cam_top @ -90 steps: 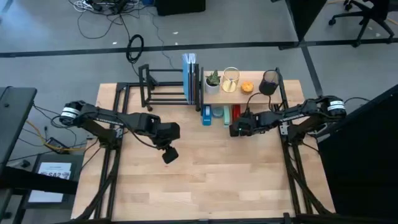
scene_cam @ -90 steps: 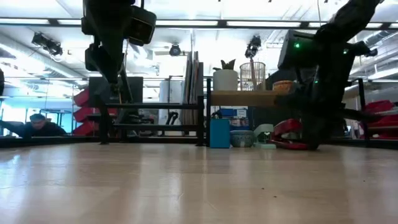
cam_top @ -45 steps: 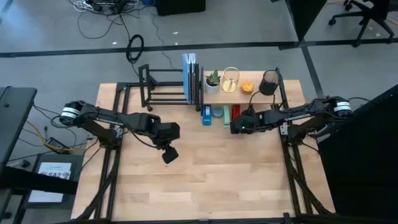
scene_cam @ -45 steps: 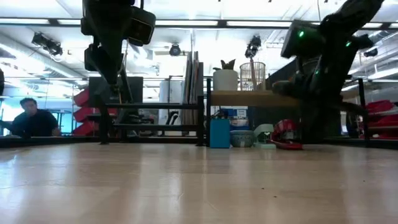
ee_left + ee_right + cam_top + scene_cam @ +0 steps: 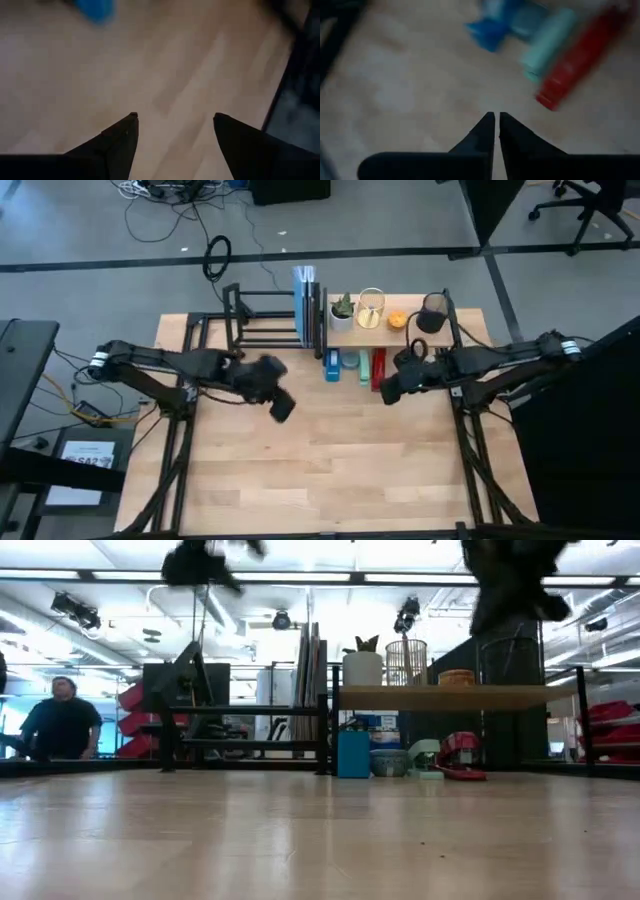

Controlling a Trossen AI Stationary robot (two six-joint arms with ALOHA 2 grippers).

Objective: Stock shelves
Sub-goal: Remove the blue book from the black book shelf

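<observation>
The low black rack (image 5: 262, 320) stands at the table's far edge with upright books (image 5: 305, 302) at its right end. Beside it the wooden plank shelf (image 5: 400, 330) carries a potted plant (image 5: 342, 310), a wire basket (image 5: 371, 308), an orange bowl (image 5: 397, 319) and a black mesh cup (image 5: 433, 312). Under it on the table lie a blue box (image 5: 331, 365), a mint item (image 5: 547, 45) and a red stapler (image 5: 379, 368). My left gripper (image 5: 174, 117) hangs open over bare tabletop. My right gripper (image 5: 496, 116) is shut, empty, just near of the stapler.
Bare tabletop (image 5: 330, 470) spreads across the whole near half. Both arms are raised high in the low view, the left (image 5: 200, 560) and the right (image 5: 510, 580). A person (image 5: 60, 725) is in the room beyond the table's far left.
My right gripper has risen from beside the red stapler and drawn back a little toward the table's right and near edges; the stapler stays on the table under the plank shelf. My left gripper has risen and shifted toward the far edge, turning as it went.
</observation>
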